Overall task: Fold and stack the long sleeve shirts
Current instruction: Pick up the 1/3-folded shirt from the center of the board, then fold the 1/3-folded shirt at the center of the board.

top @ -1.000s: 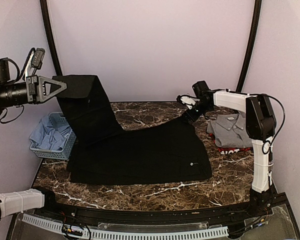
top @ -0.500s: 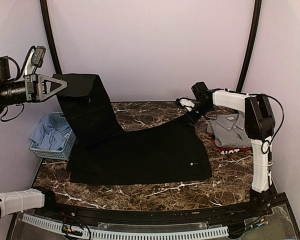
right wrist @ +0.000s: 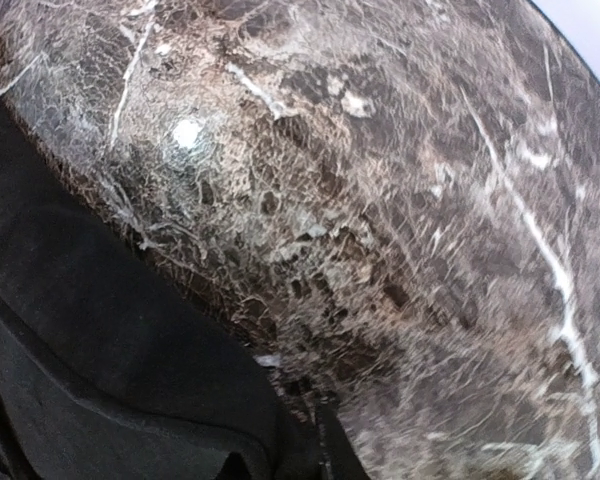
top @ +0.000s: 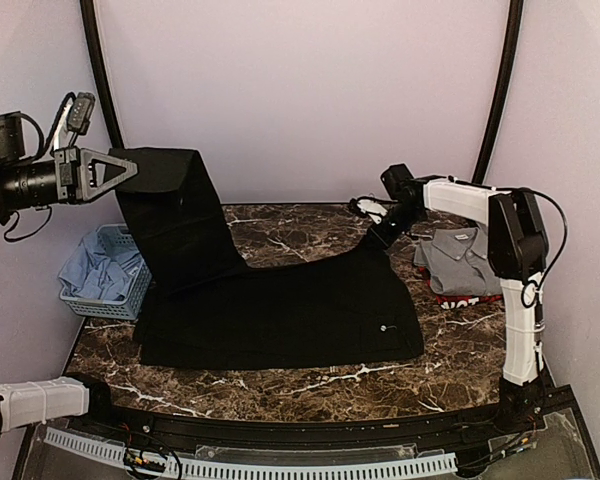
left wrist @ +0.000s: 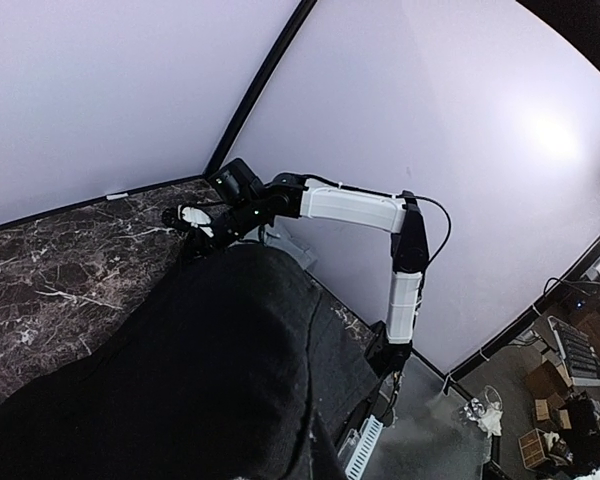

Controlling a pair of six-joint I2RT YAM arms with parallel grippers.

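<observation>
- The dark marble counter (top: 310,385) is filling the lower middle of the top view and carrying everything.
- The black shirt (top: 280,305) is lying spread over the centre of the counter. Its left part is rising in a tall band towards the upper left of the frame, and its far right corner is pulling up to a point at centre right. A small pale button is showing near its lower right edge.
- The light-blue lattice basket (top: 105,305) is sitting at the left edge of the counter, just beside the black shirt, with blue cloth (top: 95,270) bunched inside.
- The grey shirt (top: 465,255) is lying folded at the right edge of the counter, apart from the black shirt.
- The red-edged shirt (top: 460,298) is peeking out from under the grey shirt's near side.
- The left gripper (top: 130,168) is hanging at the upper left, clamped together on the top of the raised black shirt.
- The right gripper (top: 378,228) is sitting low at the shirt's peaked far right corner; whether it is gripping the cloth or standing apart, I cannot tell.
</observation>
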